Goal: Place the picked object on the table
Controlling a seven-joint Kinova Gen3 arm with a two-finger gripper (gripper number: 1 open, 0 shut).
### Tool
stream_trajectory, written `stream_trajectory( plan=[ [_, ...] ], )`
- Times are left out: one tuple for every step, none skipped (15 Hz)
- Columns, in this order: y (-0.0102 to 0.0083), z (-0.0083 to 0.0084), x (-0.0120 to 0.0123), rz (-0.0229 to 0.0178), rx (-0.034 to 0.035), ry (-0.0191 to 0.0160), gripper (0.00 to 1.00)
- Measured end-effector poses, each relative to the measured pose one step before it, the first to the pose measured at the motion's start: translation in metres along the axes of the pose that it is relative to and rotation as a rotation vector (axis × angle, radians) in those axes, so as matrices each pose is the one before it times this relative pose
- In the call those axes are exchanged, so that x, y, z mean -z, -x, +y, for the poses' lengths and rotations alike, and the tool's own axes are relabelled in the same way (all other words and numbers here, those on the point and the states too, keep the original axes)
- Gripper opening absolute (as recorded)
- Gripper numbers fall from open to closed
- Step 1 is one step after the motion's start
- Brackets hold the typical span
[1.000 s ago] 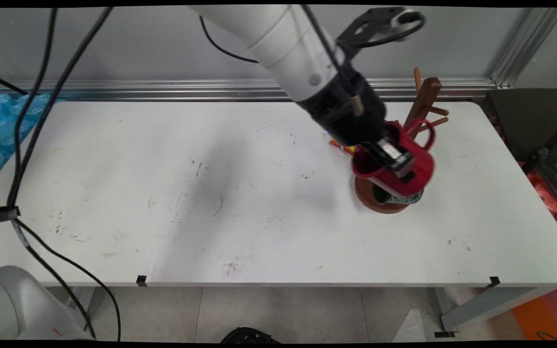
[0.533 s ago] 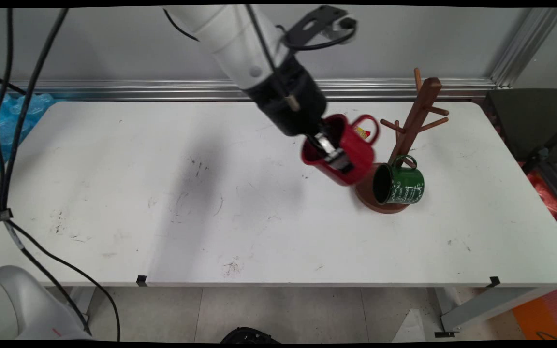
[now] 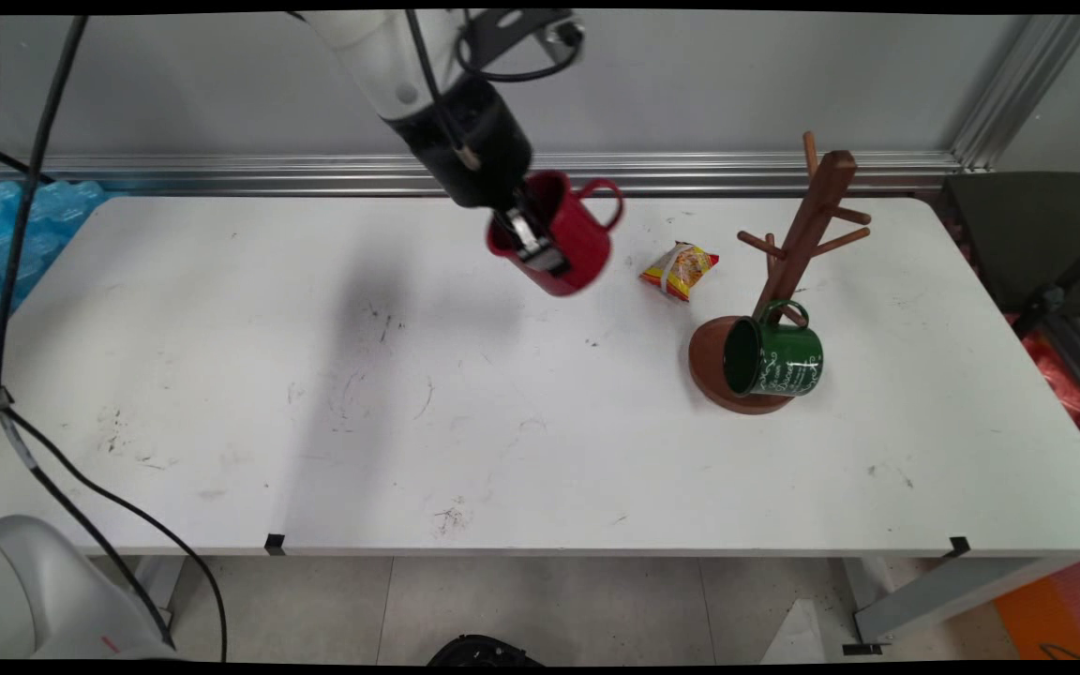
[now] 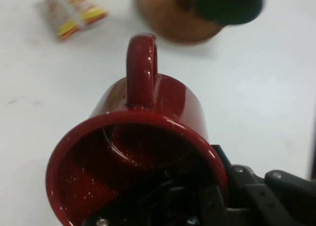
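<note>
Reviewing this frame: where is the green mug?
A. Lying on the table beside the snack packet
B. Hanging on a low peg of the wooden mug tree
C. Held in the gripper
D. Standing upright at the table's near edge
B. The green mug hangs by its handle from a low peg of the wooden mug tree, over its round base; the gripper grips the red mug instead.

A robot lab: a scuffed white table (image 3: 221, 375) framed by aluminium rails (image 3: 784, 169), cables (image 3: 15, 281) hanging.
</note>
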Motion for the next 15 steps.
stream_trajectory(
  plan=[
    [0.00169, -0.00897, 0.00125, -0.02060, -0.00756, -0.02850, 0.00],
    [0.00212, -0.00880, 0.00025, -0.02445, -0.00861, -0.02739, 0.00],
    [0.00154, -0.00745, -0.00078, -0.02202, -0.00744, -0.02317, 0.00],
    [0.00088, -0.00490, -0.00096, -0.01444, -0.00416, -0.01521, 0.00],
    [0.00108, -0.00754, -0.00222, -0.02289, -0.00483, -0.02407, 0.00],
    [0.00086, -0.00835, -0.00340, -0.02601, -0.00341, -0.02711, 0.00],
    [0.00054, -0.00751, -0.00480, -0.02653, -0.00076, -0.02522, 0.00],
    [0.00001, -0.00613, -0.00562, -0.02681, -0.00090, -0.02184, 0.00],
    [-0.00030, -0.00451, -0.00543, -0.02336, -0.00103, -0.01655, 0.00],
    [-0.00065, -0.00384, -0.00707, -0.02688, -0.00296, -0.01499, 0.00],
    [-0.00104, -0.00286, -0.00768, -0.02522, -0.00495, -0.01138, 0.00],
    [-0.00105, -0.00192, -0.00687, -0.02099, -0.00508, -0.00754, 0.00],
    [-0.00127, -0.00134, -0.00718, -0.02025, -0.00583, -0.00531, 0.00],
    [-0.00178, -0.00131, -0.00953, -0.02628, -0.00745, -0.00438, 0.00],
    [-0.00114, -0.00058, -0.00824, -0.02239, -0.00703, -0.00042, 0.00]
  ],
)
